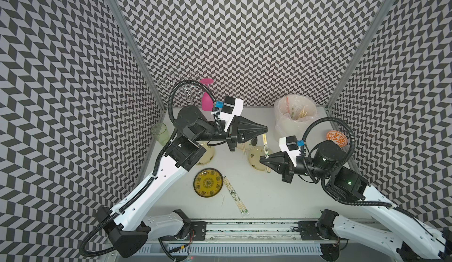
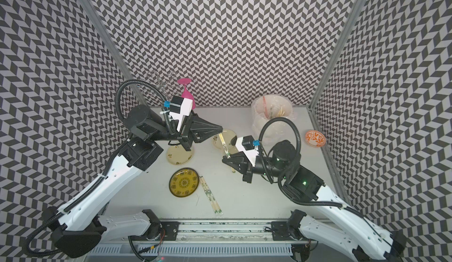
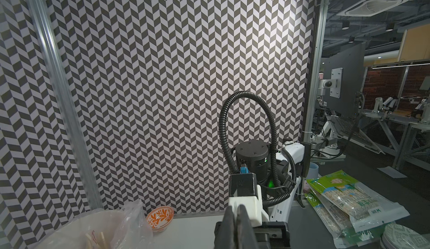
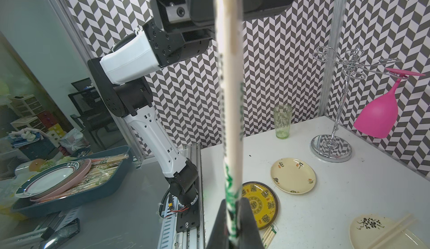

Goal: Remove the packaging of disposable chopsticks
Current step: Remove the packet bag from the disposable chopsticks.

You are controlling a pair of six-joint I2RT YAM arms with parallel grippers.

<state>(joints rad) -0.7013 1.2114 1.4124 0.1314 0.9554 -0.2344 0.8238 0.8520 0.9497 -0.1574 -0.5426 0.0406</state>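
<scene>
A wrapped pair of disposable chopsticks (image 1: pixel 265 150) (image 2: pixel 224 145) hangs above the table between my two arms, still in its clear packaging (image 4: pixel 229 124) with green print. My right gripper (image 1: pixel 261 159) (image 4: pixel 232 204) is shut on the green-printed near end. My left gripper (image 1: pixel 265 129) (image 3: pixel 237 208) has its jaws shut at the sleeve's far end; the left wrist view hides what sits between them. A second wrapped pair (image 1: pixel 235 195) (image 2: pixel 210 194) lies flat beside the yellow plate (image 1: pixel 208 182). Bare chopsticks (image 4: pixel 393 230) rest on a cream plate.
A lined white bin (image 1: pixel 281 122) at the back right holds sleeves and sticks. Cream plates (image 1: pixel 253 161) (image 1: pixel 208 156) lie under the arms. An orange bowl (image 1: pixel 337 138) sits by the right wall. A green glass (image 1: pixel 160 133) and a rack with a pink glass (image 1: pixel 206 101) stand back left.
</scene>
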